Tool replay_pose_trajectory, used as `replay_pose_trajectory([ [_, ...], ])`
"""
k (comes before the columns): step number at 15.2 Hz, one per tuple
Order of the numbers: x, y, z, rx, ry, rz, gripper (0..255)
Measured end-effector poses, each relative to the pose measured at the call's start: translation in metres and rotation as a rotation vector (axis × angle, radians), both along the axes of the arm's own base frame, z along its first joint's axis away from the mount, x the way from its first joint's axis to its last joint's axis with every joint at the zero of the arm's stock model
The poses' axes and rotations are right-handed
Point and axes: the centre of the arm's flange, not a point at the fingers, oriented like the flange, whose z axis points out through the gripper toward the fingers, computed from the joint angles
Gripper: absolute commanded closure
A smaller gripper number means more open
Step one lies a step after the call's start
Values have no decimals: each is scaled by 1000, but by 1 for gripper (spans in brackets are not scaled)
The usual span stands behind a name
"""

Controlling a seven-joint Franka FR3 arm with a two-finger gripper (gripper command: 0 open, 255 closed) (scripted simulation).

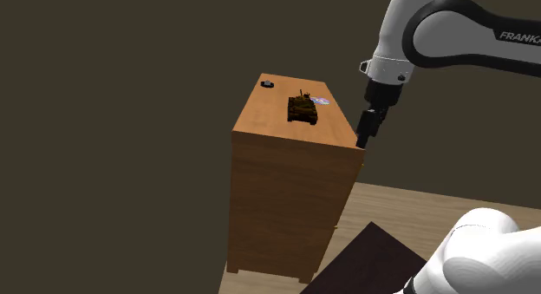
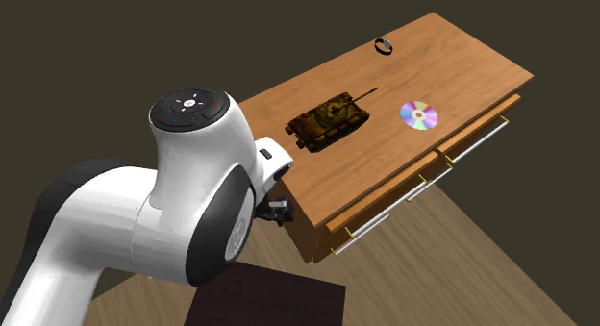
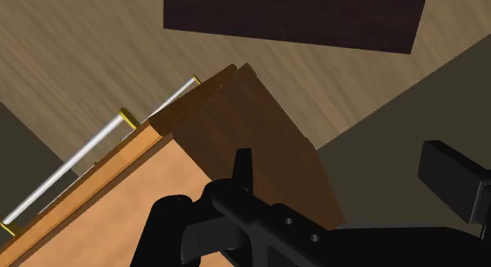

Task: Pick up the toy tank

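Warm wood-grain dresser (image 1: 269,119) with silvery bar handles (image 2: 473,141) stands on plank flooring (image 1: 416,205) against a dull dark wall (image 1: 104,119). I read "FRANK" on the white arm (image 1: 485,41). My black gripper (image 1: 366,134) hangs at the dresser's corner edge, fingers spread, pinching nothing. A boxy olive-brown toy tank (image 1: 303,108) with a thin barrel sits on top, well apart from the gripper, with a shiny rainbow disc (image 2: 418,114) beside it and a small dark ring (image 2: 385,46) farther off.

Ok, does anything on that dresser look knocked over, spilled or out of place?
Nothing stands out: the toy tank sits upright on the dresser, the disc lies flat beside it, and nothing looks spilled or broken.
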Motion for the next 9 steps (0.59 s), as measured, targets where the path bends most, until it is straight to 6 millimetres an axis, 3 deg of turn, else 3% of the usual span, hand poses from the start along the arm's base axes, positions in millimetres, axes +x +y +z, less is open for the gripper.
replay_pose_trajectory([
  [4, 21, -9, 4, 38, -8, -45, 0],
  [9, 87, -32, 16, 125, -28, -151, 0],
])
